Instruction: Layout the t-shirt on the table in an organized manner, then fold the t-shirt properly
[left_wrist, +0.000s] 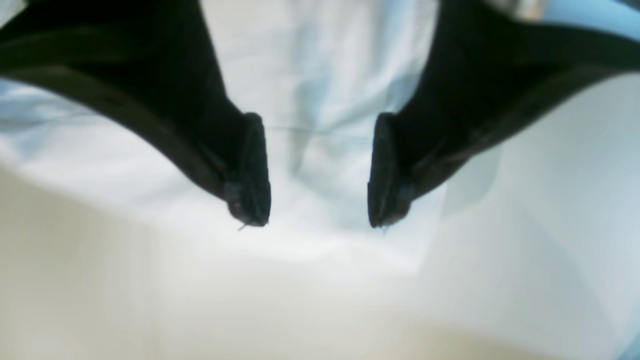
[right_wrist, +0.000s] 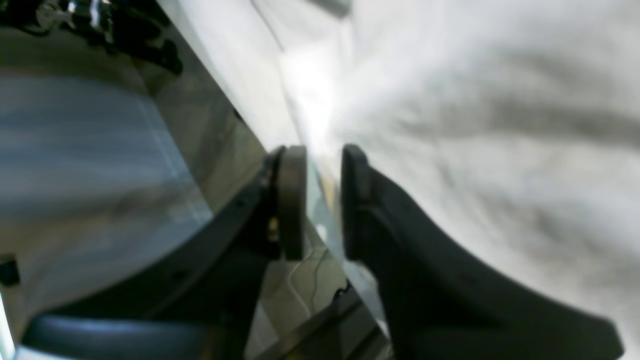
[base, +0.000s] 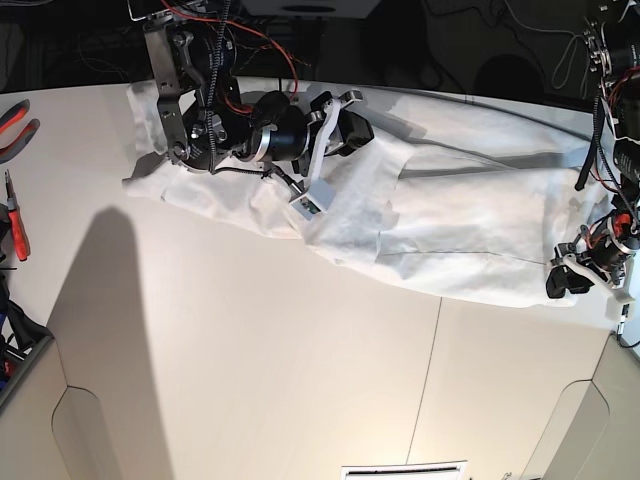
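The white t-shirt (base: 460, 220) lies stretched and wrinkled across the far part of the table (base: 300, 350), reaching from the back left to the right edge. At the shirt's lower right corner sits my left gripper (base: 562, 278). In the left wrist view the left gripper (left_wrist: 318, 212) is half open, with the t-shirt (left_wrist: 320, 75) and the bare tabletop beneath it. My right gripper (base: 345, 112) is at the shirt's far edge. The right wrist view shows the right gripper (right_wrist: 324, 200) with a narrow gap between its jaws, straddling the edge of the t-shirt (right_wrist: 475, 150).
Red-handled pliers (base: 15, 120) and other tools (base: 15, 225) lie at the table's left edge. A thin dark seam (base: 425, 380) runs across the tabletop. Cables and dark equipment (base: 480, 50) stand behind the far edge.
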